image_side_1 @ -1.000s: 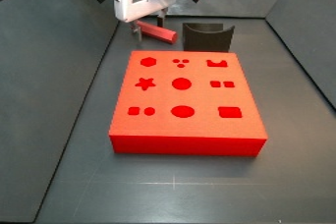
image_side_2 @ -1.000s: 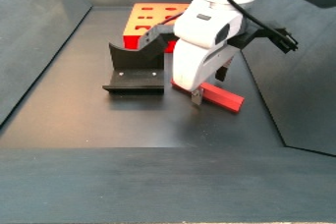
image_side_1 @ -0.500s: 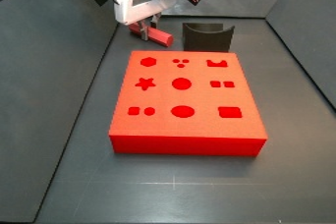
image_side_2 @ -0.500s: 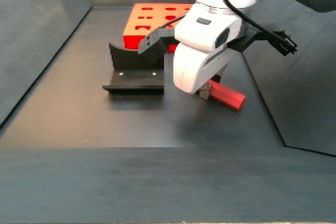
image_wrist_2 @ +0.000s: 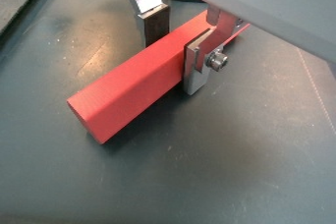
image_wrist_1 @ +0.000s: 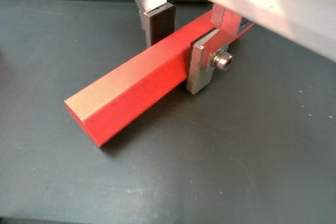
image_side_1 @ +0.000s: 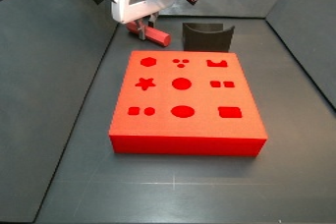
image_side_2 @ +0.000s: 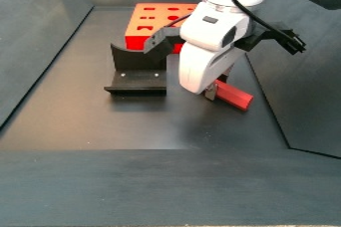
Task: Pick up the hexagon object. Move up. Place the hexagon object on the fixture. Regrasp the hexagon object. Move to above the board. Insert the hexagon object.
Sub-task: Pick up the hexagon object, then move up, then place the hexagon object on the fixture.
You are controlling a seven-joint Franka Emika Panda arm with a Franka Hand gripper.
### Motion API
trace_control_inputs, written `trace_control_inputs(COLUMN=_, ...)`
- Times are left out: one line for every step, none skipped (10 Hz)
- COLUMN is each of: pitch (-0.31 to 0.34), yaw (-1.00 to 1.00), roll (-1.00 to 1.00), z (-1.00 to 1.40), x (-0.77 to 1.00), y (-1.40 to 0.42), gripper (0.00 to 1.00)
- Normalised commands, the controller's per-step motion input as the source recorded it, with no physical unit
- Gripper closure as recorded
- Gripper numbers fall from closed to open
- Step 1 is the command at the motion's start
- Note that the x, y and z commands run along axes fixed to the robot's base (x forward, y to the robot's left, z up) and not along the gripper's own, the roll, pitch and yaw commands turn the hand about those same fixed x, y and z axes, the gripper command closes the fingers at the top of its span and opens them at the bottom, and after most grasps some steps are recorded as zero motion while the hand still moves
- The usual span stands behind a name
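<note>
Pick-up step: gripper straddling the bar on the floor.

I judge the grasp made: the fingers flank the bar, both plates touching. I would now lift straight. The bar is slim, red-pink, lying directly beneath the gripper.

Dark grey floor, raised grey side walls.

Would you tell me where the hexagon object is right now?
The hexagon object lies on the dark floor beside the fixture, straddled by the hand, behind the board in a side view.
</note>
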Motion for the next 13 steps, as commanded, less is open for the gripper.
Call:
trace_control_inputs(pitch=0.0, yaw=0.0, roll=0.0, z=0.0, x=0.0, y=0.0, gripper=1.0)
trace_control_inputs(pitch=0.0, yaw=0.0, roll=0.0, z=0.0, x=0.0, y=0.0, gripper=1.0)
trace_control_inputs(pitch=0.0, yaw=0.0, roll=0.0, z=0.0, x=0.0, y=0.0, gripper=1.0)
trace_control_inputs(pitch=0.0, yaw=0.0, roll=0.0, z=0.0, x=0.0, y=0.0, gripper=1.0)
trace_control_inputs(pitch=0.0, yaw=0.0, roll=0.0, z=0.0, x=0.0, y=0.0, gripper=1.0)
trace_control_inputs(pitch=0.0, yaw=0.0, roll=0.0, z=0.83, x=0.0, y=0.0, gripper=1.0)
trace_control_inputs(pitch=0.054, yaw=0.02, roll=0.0, z=0.75, x=-0.11, y=0.03, gripper=1.0)
trace_control_inputs(pitch=0.071, yaw=0.01, roll=0.01, z=0.66, x=-0.1, y=0.03, gripper=1.0)
trace_control_inputs(pitch=0.081, yaw=0.0, roll=0.02, z=0.54, x=-0.06, y=0.02, gripper=1.0)
trace_control_inputs(pitch=0.098, yaw=-0.01, roll=0.05, z=0.37, x=-0.03, y=0.01, gripper=1.0)
trace_control_inputs(pitch=0.104, yaw=-0.01, roll=0.07, z=0.23, x=-0.02, y=0.01, gripper=1.0)
trace_control_inputs(pitch=0.0, yaw=0.0, roll=0.0, z=1.0, x=0.0, y=0.0, gripper=1.0)
trace_control_inputs(pitch=0.003, yaw=0.0, roll=0.01, z=1.0, x=0.0, y=0.0, gripper=1.0)
